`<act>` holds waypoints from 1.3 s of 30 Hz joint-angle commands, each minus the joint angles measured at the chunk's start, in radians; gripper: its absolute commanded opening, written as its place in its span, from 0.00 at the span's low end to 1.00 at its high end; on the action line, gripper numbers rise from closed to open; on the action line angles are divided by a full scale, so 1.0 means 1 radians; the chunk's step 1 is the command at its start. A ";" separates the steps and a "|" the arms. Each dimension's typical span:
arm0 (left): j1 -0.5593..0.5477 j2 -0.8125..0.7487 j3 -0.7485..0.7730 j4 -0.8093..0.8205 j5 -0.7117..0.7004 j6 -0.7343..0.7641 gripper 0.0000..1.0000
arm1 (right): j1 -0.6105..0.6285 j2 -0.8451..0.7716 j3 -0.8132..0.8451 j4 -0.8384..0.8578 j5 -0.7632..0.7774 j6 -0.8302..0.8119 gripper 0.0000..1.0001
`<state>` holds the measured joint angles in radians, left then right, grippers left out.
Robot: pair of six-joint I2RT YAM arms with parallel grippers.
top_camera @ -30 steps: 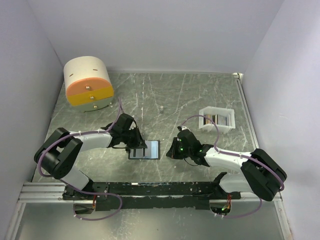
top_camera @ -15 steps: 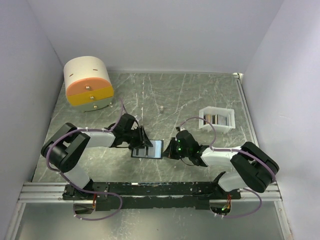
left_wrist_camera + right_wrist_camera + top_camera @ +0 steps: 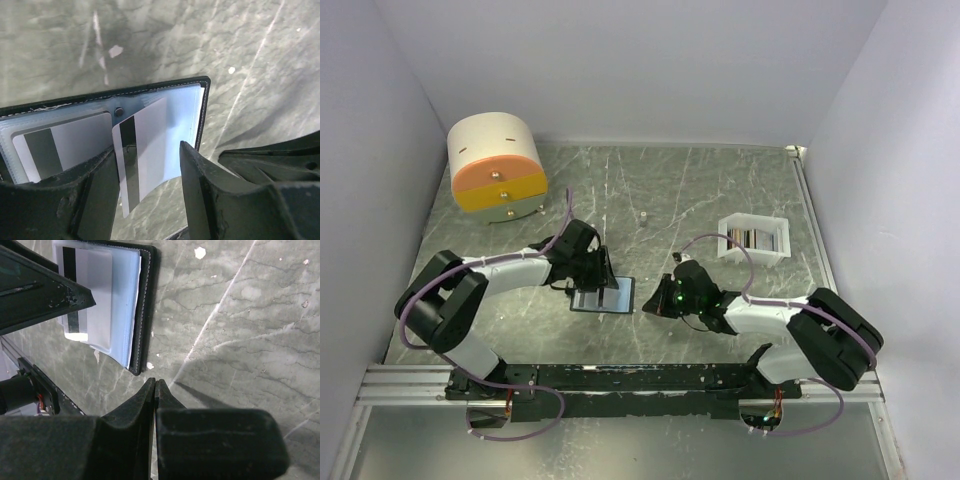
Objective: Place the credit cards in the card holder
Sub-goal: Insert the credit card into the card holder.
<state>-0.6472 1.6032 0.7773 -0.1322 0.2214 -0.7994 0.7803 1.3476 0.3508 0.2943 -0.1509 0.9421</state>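
Card holder (image 3: 613, 298) leftward (card (image 3: 145, 150) askew)

Table (image 3: 700, 190): grey-green marble pattern, white veins. Holder (image 3: 150, 88): black, pale stitching, bluish-grey pockets. Cards (image 3: 150, 145): light grey, dark stripe. Box (image 3: 495, 160), upper left: cream, orange drawer fronts. Tray (image 3: 727, 243), right of centre: white. Arms (image 3: 510, 270): black and white, lilac cables (image 3: 566, 207).
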 commanded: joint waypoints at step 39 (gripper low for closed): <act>0.014 -0.024 0.090 -0.245 -0.126 0.122 0.55 | 0.010 -0.003 0.032 0.033 -0.012 -0.027 0.04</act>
<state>-0.6365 1.5784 0.8867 -0.4438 0.0559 -0.6872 0.7830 1.3117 0.3538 0.2878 -0.1665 0.9306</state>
